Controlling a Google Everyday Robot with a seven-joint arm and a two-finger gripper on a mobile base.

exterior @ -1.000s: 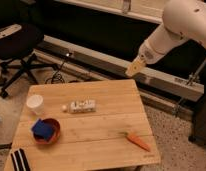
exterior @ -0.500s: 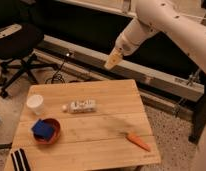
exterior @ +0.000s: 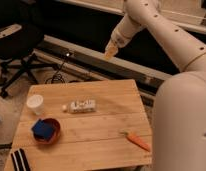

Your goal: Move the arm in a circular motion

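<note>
The arm [exterior: 171,42] rises as a thick white column at the right edge of the view. It bends at a rounded joint near the top and slopes down to the left, narrowing to the tool [exterior: 111,51]. The tool is a small flat tan wedge pointing down and to the left. Whether it is wide or narrow cannot be told, and it holds nothing that can be seen. It hangs in the air in front of a dark wall and a long pale ledge [exterior: 91,56], past the far edge of the bench [exterior: 106,125] and touching nothing.

Well below the tool and nearer the camera, a small pale container [exterior: 81,106] lies on its side on the wooden bench. To the left of it stands a white cup [exterior: 36,105]. Nearer still and slightly right of the cup, a red bowl [exterior: 55,136] holds a blue sponge [exterior: 42,128]. A striped black-and-white object [exterior: 19,160] lies at the near left corner. Below the tool and a little to the right, a carrot [exterior: 136,141] lies near the front edge. Far to the tool's left a black office chair [exterior: 16,45] stands on the floor, with a dark cable [exterior: 58,77] beside it.
</note>
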